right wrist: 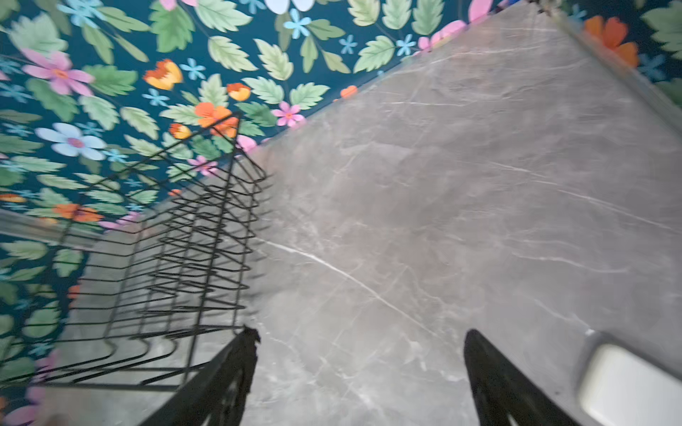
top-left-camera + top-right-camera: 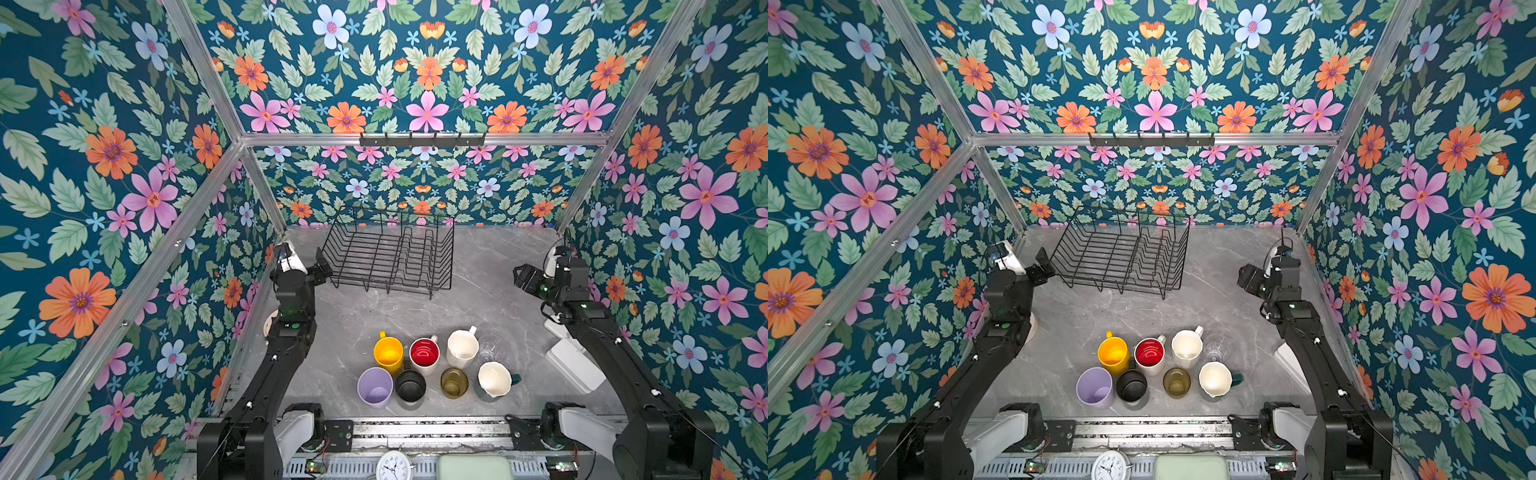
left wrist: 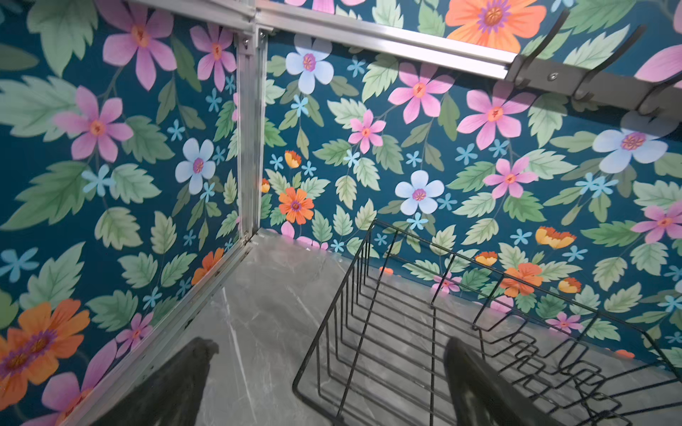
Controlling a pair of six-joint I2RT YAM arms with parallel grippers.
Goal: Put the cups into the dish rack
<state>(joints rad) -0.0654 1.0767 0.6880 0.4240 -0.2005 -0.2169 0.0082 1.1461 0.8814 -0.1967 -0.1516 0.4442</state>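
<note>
Left gripper (image 2: pixel 322 269): fingers spread wide, nothing between them. It sits just beside the near left corner of the dish rack (image 2: pixel 386 257); whether it touches the wire, cannot tell.

Right gripper (image 1: pixel 361 333): fingers apart, only bare grey marble tabletop (image 2: pixel 478 257) between them. It hangs well off the rack's right side.

Dish rack: upright at the back of the tabletop, no cup in it.

Cups: all eight stand in a cluster on the tabletop, well apart from the rack on its near side, mouths up.
- Row nearer the rack, left to right: yellow mug (image 2: pixel 388 353), white mug with red inside (image 2: pixel 424 353), cream mug (image 2: pixel 462 348), clear glass (image 2: pixel 490 351).
- Row farther from the rack: lilac tumbler (image 2: pixel 375 386), black mug (image 2: pixel 410 385), amber glass (image 2: pixel 454 382), teal mug with white inside (image 2: pixel 494 379).
</note>
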